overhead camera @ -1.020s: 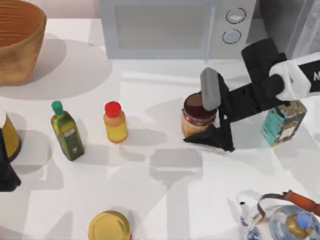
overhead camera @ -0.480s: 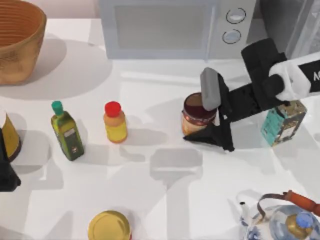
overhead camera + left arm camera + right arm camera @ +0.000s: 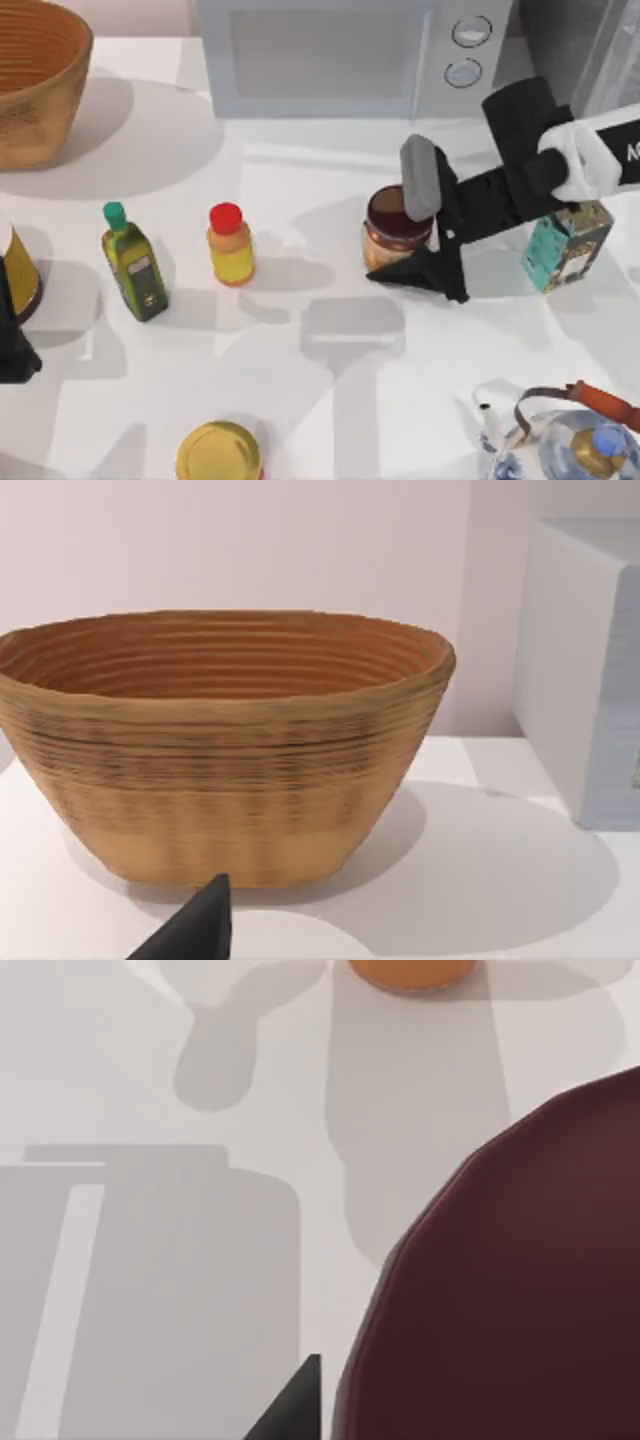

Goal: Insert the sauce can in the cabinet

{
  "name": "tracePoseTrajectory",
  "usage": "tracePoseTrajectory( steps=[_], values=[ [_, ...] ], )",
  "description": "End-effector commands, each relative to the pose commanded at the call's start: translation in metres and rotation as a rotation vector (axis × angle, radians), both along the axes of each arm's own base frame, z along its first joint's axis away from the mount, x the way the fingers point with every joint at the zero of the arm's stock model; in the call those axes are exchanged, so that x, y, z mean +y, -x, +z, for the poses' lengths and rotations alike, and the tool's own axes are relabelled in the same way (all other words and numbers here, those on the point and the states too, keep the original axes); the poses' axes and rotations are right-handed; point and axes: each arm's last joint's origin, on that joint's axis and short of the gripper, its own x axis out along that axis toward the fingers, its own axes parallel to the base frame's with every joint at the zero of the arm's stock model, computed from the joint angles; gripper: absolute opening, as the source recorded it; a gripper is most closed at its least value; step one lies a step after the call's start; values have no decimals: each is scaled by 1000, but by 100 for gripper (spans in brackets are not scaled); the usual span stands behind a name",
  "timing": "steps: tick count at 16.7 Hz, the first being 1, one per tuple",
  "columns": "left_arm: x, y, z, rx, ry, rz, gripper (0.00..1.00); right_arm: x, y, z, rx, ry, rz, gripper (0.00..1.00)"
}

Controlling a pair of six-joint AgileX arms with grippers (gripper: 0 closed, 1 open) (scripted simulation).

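We are parking our left arm at the far left edge of the table [image 3: 330,400], its tool [image 3: 12,350] out of the action beside the wicker basket [image 3: 225,745]; we cannot tell how its fingers are set. Moving right, we are passing the green-capped oil bottle [image 3: 133,262], the yellow bottle with red cap [image 3: 230,245] and the yellow-lidded can [image 3: 219,453], all standing upright and well apart from our work.

Now the centre: the sauce can [image 3: 397,232] is standing upright on the table in front of the white microwave [image 3: 350,55], and our right tool [image 3: 420,230] is straddling it, one finger [image 3: 420,178] at its far side, the other low at its near side. The fingers look spread around the jar, close to its sides, though we cannot confirm contact. We are reading this as lining up a firm side grasp before lifting. The cabinet [image 3: 580,45] is waiting at the far right corner, behind the teal carton [image 3: 560,250].
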Motion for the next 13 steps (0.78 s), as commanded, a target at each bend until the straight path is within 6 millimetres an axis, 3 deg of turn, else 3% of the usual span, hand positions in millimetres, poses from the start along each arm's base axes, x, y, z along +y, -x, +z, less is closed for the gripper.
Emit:
tracePoseTrajectory(
  steps=[5, 13],
  values=[
    [0, 0, 0, 0, 0, 0, 100, 5, -2, 18, 22, -4, 13, 0],
    [0, 0, 0, 0, 0, 0, 100, -1, -7, 119, 14, 2, -10, 0]
  ],
)
